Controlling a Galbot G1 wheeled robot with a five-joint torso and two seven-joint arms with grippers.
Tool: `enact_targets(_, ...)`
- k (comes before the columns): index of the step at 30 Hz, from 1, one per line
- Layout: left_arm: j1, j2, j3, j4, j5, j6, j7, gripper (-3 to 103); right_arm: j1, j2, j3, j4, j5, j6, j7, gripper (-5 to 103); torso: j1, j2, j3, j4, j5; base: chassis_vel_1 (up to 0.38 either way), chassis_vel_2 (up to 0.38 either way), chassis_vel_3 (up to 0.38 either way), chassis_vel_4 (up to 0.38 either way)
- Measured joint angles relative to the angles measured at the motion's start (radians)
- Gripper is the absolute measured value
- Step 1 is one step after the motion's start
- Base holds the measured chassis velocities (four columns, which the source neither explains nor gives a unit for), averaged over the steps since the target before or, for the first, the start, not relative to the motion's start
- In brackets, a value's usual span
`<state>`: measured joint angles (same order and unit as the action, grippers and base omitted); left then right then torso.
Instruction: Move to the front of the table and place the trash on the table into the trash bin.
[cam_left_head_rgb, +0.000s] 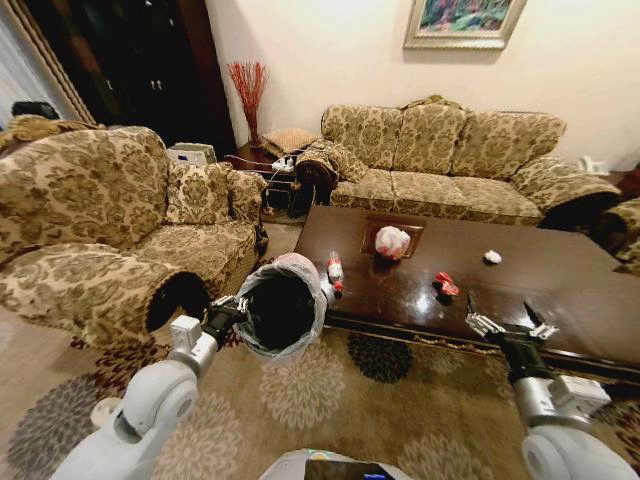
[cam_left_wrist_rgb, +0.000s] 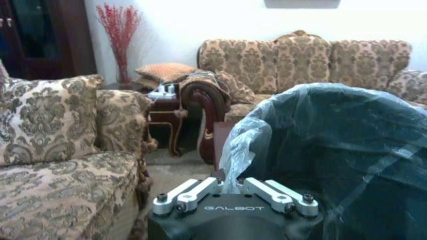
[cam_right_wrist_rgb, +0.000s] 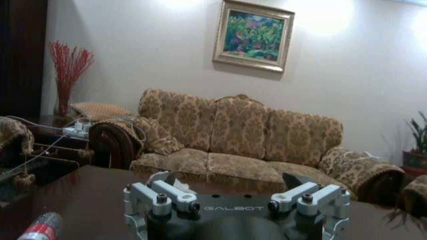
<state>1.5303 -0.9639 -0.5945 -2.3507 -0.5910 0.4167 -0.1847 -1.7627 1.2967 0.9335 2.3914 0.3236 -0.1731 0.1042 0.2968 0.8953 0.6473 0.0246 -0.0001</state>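
The big glossy dark-brown wooden bench (cam_left_head_rgb: 560, 280) carries all the trash — a white-and-red plastic bag bundle (cam_left_head_rgb: 392, 242), small clear red-label bottle (cam_left_head_rgb: 335, 270), red wrapper (cam_left_head_rgb: 446, 284), tiny white paper wad (cam_left_head_rgb: 492, 257). The left tool (cam_left_head_rgb: 232, 312) is clenched on the small round black lined bin (cam_left_head_rgb: 282, 308), tipped sideways just beside the bench's corner — thin liner could slip. The right tool (cam_left_head_rgb: 508, 318) hangs released over the near edge.

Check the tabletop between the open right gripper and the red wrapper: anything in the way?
No. In the head view, bare table separates the right gripper from the red wrapper.
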Motion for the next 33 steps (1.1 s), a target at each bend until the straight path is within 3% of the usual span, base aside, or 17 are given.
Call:
enact_targets(9, -0.003, 0.0, -0.019, 0.015, -0.005, -0.001, -0.027, 3, 0.032, -0.05, -0.032, -0.037, 0.012, -0.006, 0.0, 100, -0.003, -0.001, -0.002, -0.0001, 0.0002, -0.029, 0.026, 0.034, -0.016)
enact_targets(16, -0.055, 0.038, -0.027, 0.054, -0.024, 0.004, -0.044, 3, 0.19, -0.24, -0.139, -0.195, 0.222, -0.035, -0.024, 100, -0.002, -0.002, -0.001, 0.0002, 0.0002, 0.02, -0.025, -0.03, 0.017)
enact_targets(17, -0.055, 0.038, -0.027, 0.054, -0.024, 0.004, -0.044, 3, 0.19, -0.24, -0.139, -0.195, 0.222, -0.035, -0.024, 100, -0.002, -0.002, -0.001, 0.0002, 0.0002, 0.0, 0.0, 0.0, 0.0)
enact_targets(20, -0.082, 0.06, 0.008, 0.082, -0.032, -0.009, -0.038, 3, 0.305, -0.36, -0.252, -0.311, 0.299, -0.028, -0.022, 100, -0.001, -0.002, -0.001, -0.0002, 0.0004, 0.0, 0.0, 0.0, 0.0)
enact_targets(21, -0.082, 0.06, 0.008, 0.082, -0.032, -0.009, -0.038, 3, 0.305, -0.36, -0.252, -0.311, 0.299, -0.028, -0.022, 100, -0.001, -0.002, -0.001, -0.0002, 0.0004, 0.0, 0.0, 0.0, 0.0)
enact_targets(24, -0.072, 0.05, 0.004, 0.088, -0.028, -0.024, -0.027, 3, 0.515, -0.417, -0.456, -0.438, 0.322, -0.011, 0.002, 100, -0.002, -0.002, -0.002, -0.0003, 0.0003, 0.0, 0.0, 0.0, 0.0)
enact_targets(25, -0.072, 0.05, 0.004, 0.088, -0.028, -0.024, -0.027, 3, 0.515, -0.417, -0.456, -0.438, 0.322, -0.011, 0.002, 100, -0.002, -0.002, -0.002, -0.0003, 0.0003, 0.0, 0.0, 0.0, 0.0)
enact_targets(27, -0.065, 0.044, -0.007, 0.088, -0.026, -0.027, -0.027, 3, 0.627, -0.421, -0.565, -0.491, 0.329, -0.007, 0.024, 100, -0.002, -0.002, -0.002, 0.0004, -0.0001, 0.0, 0.0, 0.0, 0.0)
enact_targets(28, -0.059, 0.043, -0.023, 0.088, -0.024, -0.027, -0.03, 3, 0.757, -0.407, -0.708, -0.568, 0.347, -0.016, 0.049, 100, -0.002, -0.003, -0.002, 0.0007, 0.0, 0.0, 0.0, 0.0, 0.0)
enact_targets(29, -0.059, 0.043, -0.023, 0.088, -0.024, -0.027, -0.03, 3, 0.757, -0.407, -0.708, -0.568, 0.347, -0.016, 0.049, 100, -0.002, -0.003, -0.002, 0.0007, 0.0, 0.0, 0.0, 0.0, 0.0)
enact_targets(31, -0.058, 0.047, -0.044, 0.087, -0.025, -0.027, -0.039, 3, 0.908, -0.363, -0.852, -0.678, 0.353, -0.02, 0.074, 100, -0.002, -0.003, -0.002, 0.0005, 0.0001, 0.0, 0.0, 0.0, 0.0)
enact_targets(33, -0.059, 0.049, -0.051, 0.087, -0.026, -0.027, -0.043, 3, 0.955, -0.343, -0.897, -0.719, 0.35, -0.016, 0.078, 100, -0.002, -0.003, -0.002, 0.0004, -0.0002, 0.0, 0.0, 0.0, 0.0)
